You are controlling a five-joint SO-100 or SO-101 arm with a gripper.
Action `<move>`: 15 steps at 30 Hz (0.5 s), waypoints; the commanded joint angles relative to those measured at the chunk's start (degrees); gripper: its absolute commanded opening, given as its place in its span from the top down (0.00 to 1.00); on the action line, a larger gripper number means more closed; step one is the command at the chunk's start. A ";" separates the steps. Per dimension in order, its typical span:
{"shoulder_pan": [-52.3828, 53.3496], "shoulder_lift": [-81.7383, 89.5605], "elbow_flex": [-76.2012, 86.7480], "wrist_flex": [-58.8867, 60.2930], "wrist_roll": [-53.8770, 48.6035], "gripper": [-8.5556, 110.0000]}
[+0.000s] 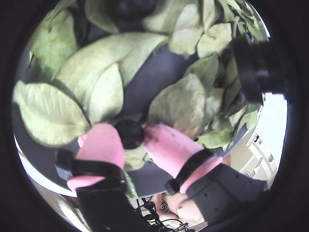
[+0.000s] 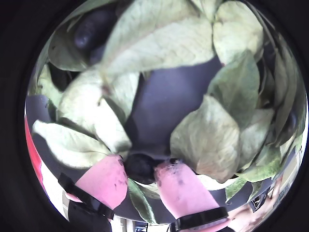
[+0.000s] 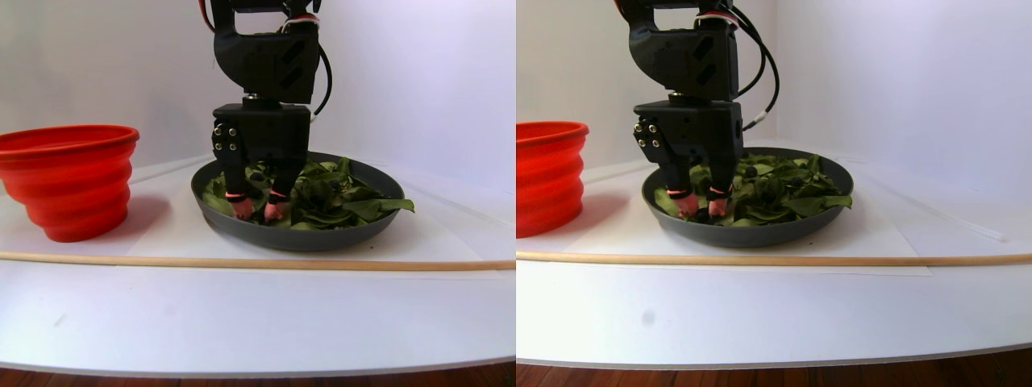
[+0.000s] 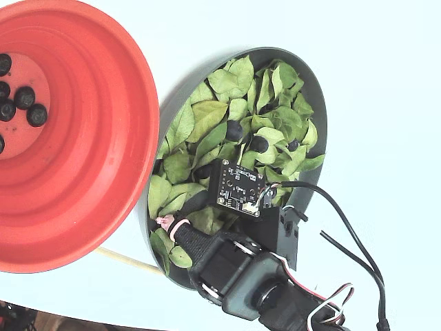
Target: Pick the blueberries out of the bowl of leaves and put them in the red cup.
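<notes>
— Where's your berry?

— Right between my pink fingertips point(image 1: 104, 145), down in the bowl point(image 3: 339, 235): my gripper point(image 2: 142, 174) is narrowed onto one blueberry point(image 1: 129, 133), a pad on each side. Whether both pads truly bear on it, I can't quite say through this fisheye.

— And to do it well?

— Squeeze gently so it doesn't burst or squirt out, then lift straight up, clear of the leaves point(image 4: 213, 114) ahead of me.

— Your pose?

— Wrist pointing nearly straight down over the bowl's near edge; the red cup point(image 3: 68, 181) stands off to my side, a few berries point(image 4: 26, 96) inside already.
</notes>
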 commanded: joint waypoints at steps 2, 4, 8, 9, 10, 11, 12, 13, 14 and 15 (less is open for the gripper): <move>0.09 5.98 -0.09 0.70 -0.70 0.84; 0.09 6.94 -0.18 1.58 -0.88 0.84; -0.35 9.32 -0.18 3.52 -0.97 0.84; -0.62 10.02 -0.18 3.96 -0.97 0.84; -0.70 10.63 -0.18 4.57 -0.97 0.84; -0.88 11.34 -0.18 5.01 -0.97 0.84; -0.97 11.87 -0.18 5.27 -0.97 0.84; -1.14 12.48 0.00 5.45 -0.88 0.84; -1.32 13.18 0.09 6.06 -0.88 0.84; -1.41 13.89 0.09 6.94 -0.88 0.84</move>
